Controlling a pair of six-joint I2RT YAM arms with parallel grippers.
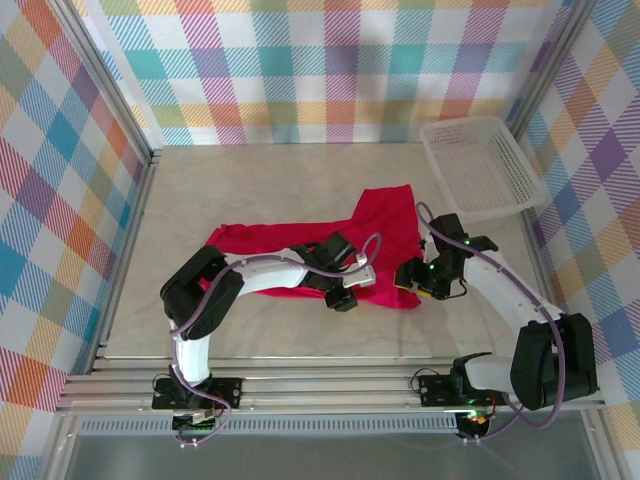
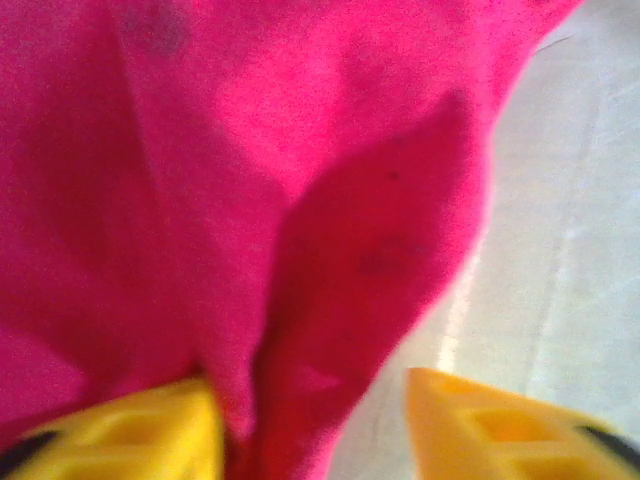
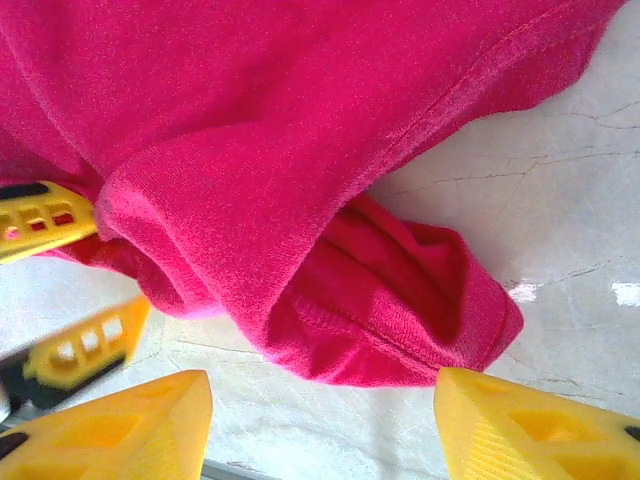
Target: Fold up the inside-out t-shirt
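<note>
The left fingers [image 2: 150, 430] stand apart, astride a raised fold at the near edge of the crimson inside-out t-shirt [image 1: 390, 220], which lies rumpled mid-worktop [image 1: 180, 200]. The right fingers [image 3: 520, 430], also apart and empty, hover at its near right hem. A white mesh basket [image 1: 480, 170] sits just beyond its far right corner. Plaid walls [image 1: 330, 70] surround.

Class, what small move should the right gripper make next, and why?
Probably ease the right gripper forward and close on the bunched fold of the shirt: it stands open, with that fold lying just ahead on the table, not yet between its fingers.
</note>
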